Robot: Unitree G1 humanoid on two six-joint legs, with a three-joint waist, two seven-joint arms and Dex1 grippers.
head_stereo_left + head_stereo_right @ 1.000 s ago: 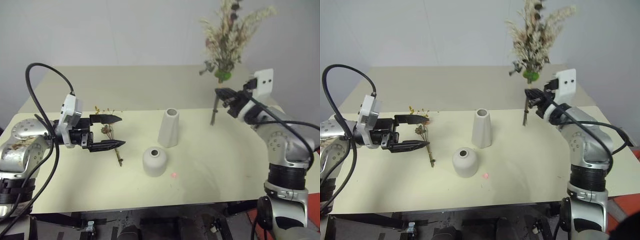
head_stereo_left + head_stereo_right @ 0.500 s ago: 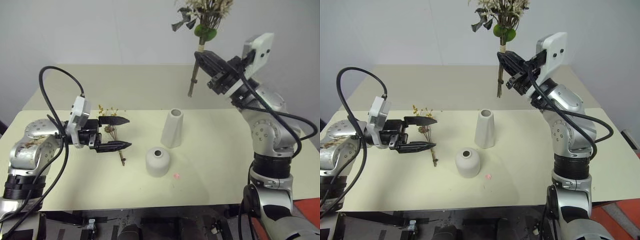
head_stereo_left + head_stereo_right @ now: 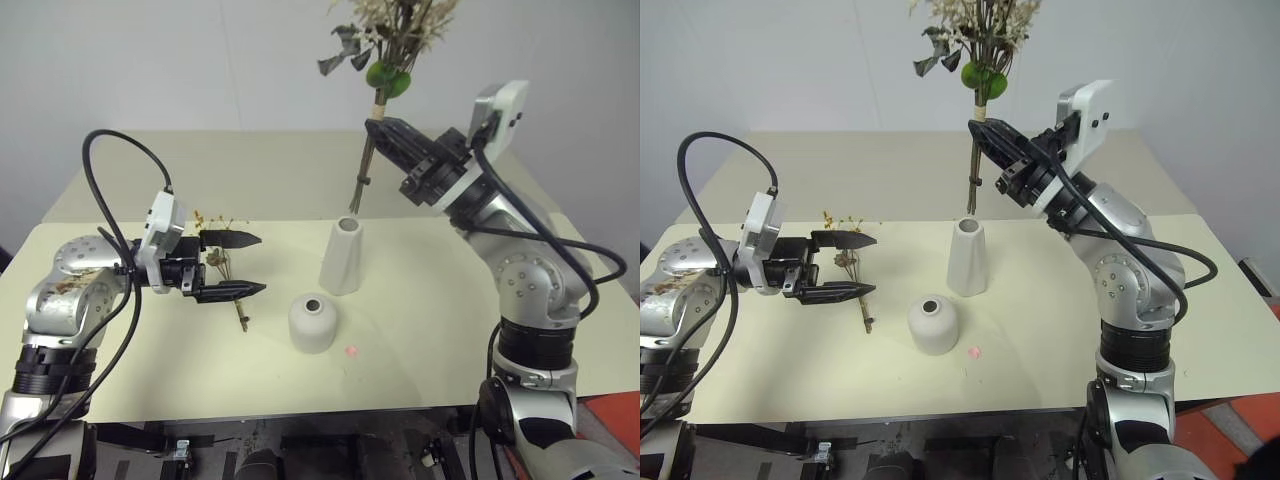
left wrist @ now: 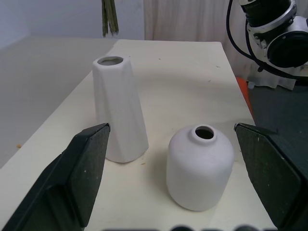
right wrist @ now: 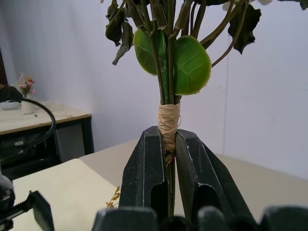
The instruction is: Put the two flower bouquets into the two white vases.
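right pincer [image 3: 985, 140]: clenched on large bouquet [image 3: 978, 40] – stems above tall vase [image 3: 966, 258]
left pincer [image 3: 240, 265]: released, over small bouquet [image 3: 222, 262]
tip: keep stems plumb – centre on mouth, lower slowly

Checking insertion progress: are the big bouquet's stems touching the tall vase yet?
Apart. The left wrist view shows the larger bouquet's stem ends hanging above the tall vase rim, with a gap visible between.

Tall vase [image 4: 118, 110] & squat vase [image 4: 199, 168]: matt white ceramic, smooth. Table [image 3: 420, 330]: matt cream top. Larger bouquet [image 5: 168, 72]: glossy green leaves, stems bound w/ rough tan twine [image 5: 168, 122]. Fingers [image 5: 144, 173]: matt black plastic.
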